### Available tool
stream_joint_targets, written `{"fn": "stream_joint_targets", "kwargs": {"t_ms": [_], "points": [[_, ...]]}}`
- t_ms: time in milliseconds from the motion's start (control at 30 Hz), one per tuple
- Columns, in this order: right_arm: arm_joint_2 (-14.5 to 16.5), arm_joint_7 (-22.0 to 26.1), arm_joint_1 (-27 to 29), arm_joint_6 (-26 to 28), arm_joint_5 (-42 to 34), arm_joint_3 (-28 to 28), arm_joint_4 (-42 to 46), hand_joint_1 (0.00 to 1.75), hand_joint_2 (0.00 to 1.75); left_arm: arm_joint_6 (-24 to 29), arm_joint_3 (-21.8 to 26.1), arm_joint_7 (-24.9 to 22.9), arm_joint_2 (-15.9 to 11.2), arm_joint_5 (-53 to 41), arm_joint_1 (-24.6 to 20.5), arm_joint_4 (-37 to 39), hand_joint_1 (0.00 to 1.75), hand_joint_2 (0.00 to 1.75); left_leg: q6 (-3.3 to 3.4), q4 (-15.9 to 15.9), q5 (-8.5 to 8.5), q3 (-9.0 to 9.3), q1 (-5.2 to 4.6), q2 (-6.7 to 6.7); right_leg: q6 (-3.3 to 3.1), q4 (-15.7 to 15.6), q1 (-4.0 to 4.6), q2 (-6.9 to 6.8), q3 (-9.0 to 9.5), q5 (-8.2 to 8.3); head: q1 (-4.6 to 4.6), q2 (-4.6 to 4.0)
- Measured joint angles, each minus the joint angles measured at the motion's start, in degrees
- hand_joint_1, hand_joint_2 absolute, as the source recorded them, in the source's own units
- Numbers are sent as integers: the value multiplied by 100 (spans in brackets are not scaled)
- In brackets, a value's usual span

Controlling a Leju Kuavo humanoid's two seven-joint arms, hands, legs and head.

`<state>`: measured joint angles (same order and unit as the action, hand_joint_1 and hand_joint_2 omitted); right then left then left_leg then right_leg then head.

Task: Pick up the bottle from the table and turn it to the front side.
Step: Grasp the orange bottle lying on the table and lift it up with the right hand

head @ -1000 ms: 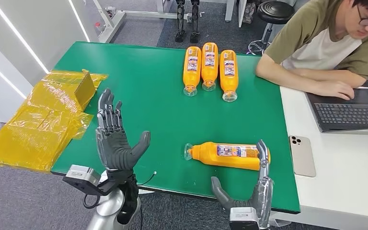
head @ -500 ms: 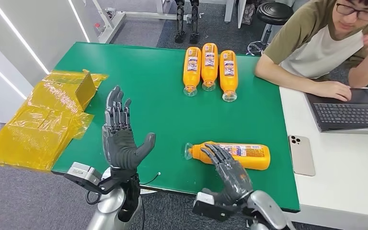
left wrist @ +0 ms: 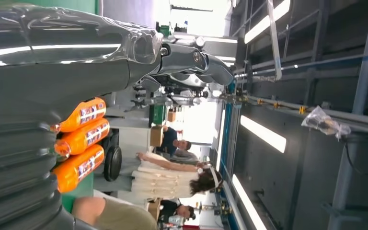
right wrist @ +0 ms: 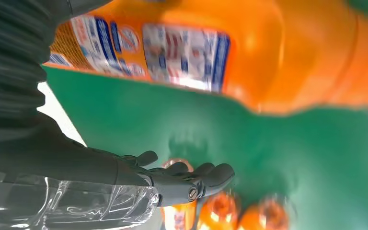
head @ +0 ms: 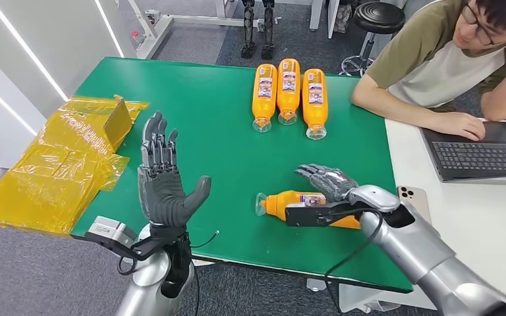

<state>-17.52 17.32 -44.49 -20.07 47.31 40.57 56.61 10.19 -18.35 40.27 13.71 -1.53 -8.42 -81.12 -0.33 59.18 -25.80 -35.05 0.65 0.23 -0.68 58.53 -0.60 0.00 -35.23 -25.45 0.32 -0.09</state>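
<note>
While lying on its side near the green worktop's [head: 191,99] front edge, orange plastic labelled bottle [head: 283,203]: smooth, rigid, roll-prone; grasp mid-body. Right hand [head: 326,180] spread above, empty; left hand [head: 161,178] raised, splayed.

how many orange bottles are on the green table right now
4. Three orange bottles lie side by side at the far edge. The fourth bottle lies on its side near the front edge, under the right robot hand. None seem hidden.
</note>
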Motion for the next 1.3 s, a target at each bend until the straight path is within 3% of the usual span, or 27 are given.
{"fn": "stream_joint_targets", "kwargs": {"t_ms": [200,533,867,1233,1267,1300], "points": [[-68,88,-612,-679,-441,879,-665,0,175,159,160,1,12,94,9,-56,0,175,0,0,0,-4,0,-8,1,0,0,-8,1,-1,1,0],[-13,69,-1182,-1037,-793,1937,-1472,0,175,318,286,1,17,156,52,-246,0,175,0,0,0,-7,0,-16,2,0,0,-15,0,-1,0,0],[187,-283,-1584,-883,-919,2602,-2136,0,175,439,322,1,15,166,65,-297,0,175,0,0,1,-8,0,-18,2,1,0,-16,0,-1,1,0],[414,-386,-1678,-565,-995,2972,-2679,0,175,506,357,0,5,195,114,-352,0,175,0,0,0,-7,0,-18,3,0,1,-16,0,-2,1,0],[419,-384,-1686,-563,-998,2994,-2705,3,175,506,357,0,4,195,117,-353,0,175,0,0,0,-7,0,-18,3,0,1,-16,0,-2,1,0],[424,-381,-1693,-560,-999,3012,-2725,41,175,506,357,0,4,195,119,-353,0,175,0,0,0,-7,0,-18,3,0,1,-16,0,-2,1,0]]}}
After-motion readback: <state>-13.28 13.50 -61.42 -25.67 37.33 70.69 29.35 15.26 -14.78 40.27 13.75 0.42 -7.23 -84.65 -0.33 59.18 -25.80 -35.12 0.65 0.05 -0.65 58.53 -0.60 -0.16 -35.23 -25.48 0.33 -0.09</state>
